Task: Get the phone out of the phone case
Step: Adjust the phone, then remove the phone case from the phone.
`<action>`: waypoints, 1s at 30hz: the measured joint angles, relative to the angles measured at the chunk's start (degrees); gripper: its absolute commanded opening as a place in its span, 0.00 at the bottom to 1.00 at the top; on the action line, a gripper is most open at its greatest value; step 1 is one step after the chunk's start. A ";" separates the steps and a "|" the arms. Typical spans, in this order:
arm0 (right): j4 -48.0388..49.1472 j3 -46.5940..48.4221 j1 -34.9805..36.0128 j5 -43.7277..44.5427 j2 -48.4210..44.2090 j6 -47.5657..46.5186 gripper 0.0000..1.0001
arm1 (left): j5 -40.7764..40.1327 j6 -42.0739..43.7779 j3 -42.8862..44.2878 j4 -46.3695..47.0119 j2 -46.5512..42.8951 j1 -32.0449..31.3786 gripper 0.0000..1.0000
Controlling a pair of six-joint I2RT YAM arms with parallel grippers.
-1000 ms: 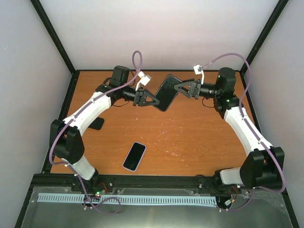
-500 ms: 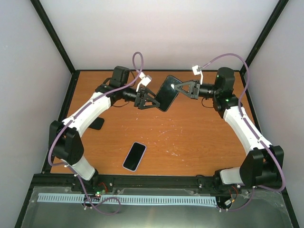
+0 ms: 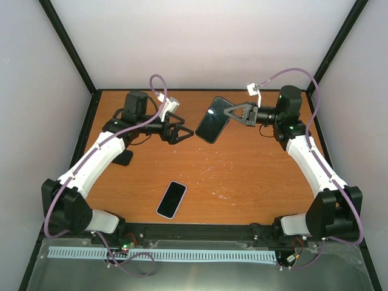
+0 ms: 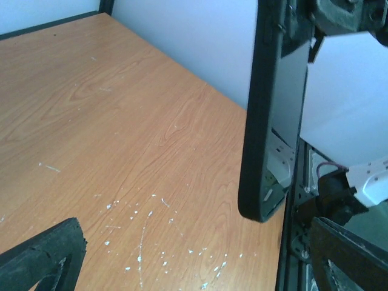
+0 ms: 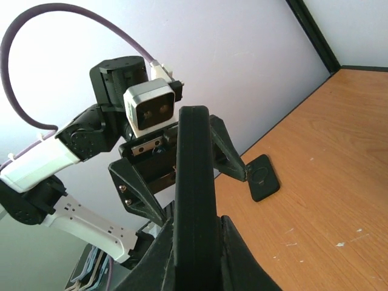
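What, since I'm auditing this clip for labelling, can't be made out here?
Phone case interior: right wrist view, seen edge-on.
Small black object: top view, partly under the left arm, too small to name.
Left fingers: left wrist view, cut off by the bottom edge.

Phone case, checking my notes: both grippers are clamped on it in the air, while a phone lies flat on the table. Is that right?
Not both: the top external view shows only the right gripper clamped on the phone case; the left gripper is open, apart from it. The rest holds: a phone lies flat on the table.
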 measured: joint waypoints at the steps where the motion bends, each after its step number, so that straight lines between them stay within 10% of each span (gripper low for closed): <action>1: 0.44 0.00 0.00 -0.46 0.00 0.37 0.03 | -0.26 0.61 -1.05 -0.22 -1.16 0.00 1.00; 30: 5.77 0.42 0.50 -7.87 -0.20 2.56 0.03 | 9.11 5.25 1.55 -3.87 3.45 0.11 0.95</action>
